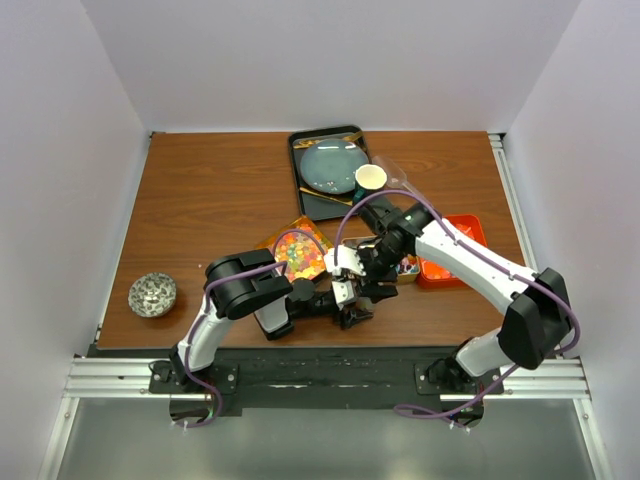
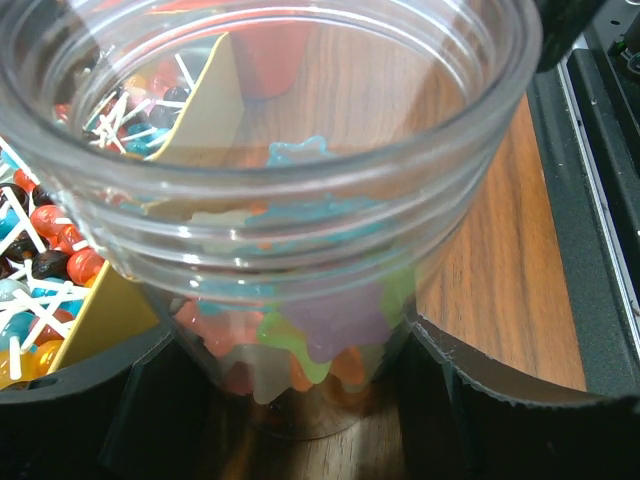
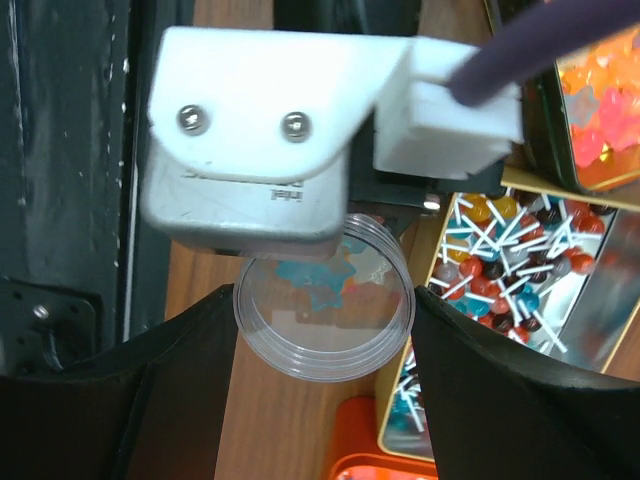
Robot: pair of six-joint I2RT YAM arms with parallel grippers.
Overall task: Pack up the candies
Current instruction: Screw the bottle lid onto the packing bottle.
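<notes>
Closest to the left wrist lens, a clear jar (image 2: 300, 190) sits clamped in the left gripper (image 2: 310, 385), one black finger against each side of it. Soft star-shaped candies (image 2: 320, 320) lie in the jar's bottom. Left of the jar, lollipops (image 2: 50, 250) fill a yellow tin (image 2: 105, 320).

From the right wrist, the right gripper (image 3: 325, 300) is opening above the jar, a finger on either side of the rim.

From above, both grippers crowd the jar, which is hard to make out there. An orange tray (image 1: 470, 225) lies right of it, and a green cup (image 1: 371, 178) beyond.
</notes>
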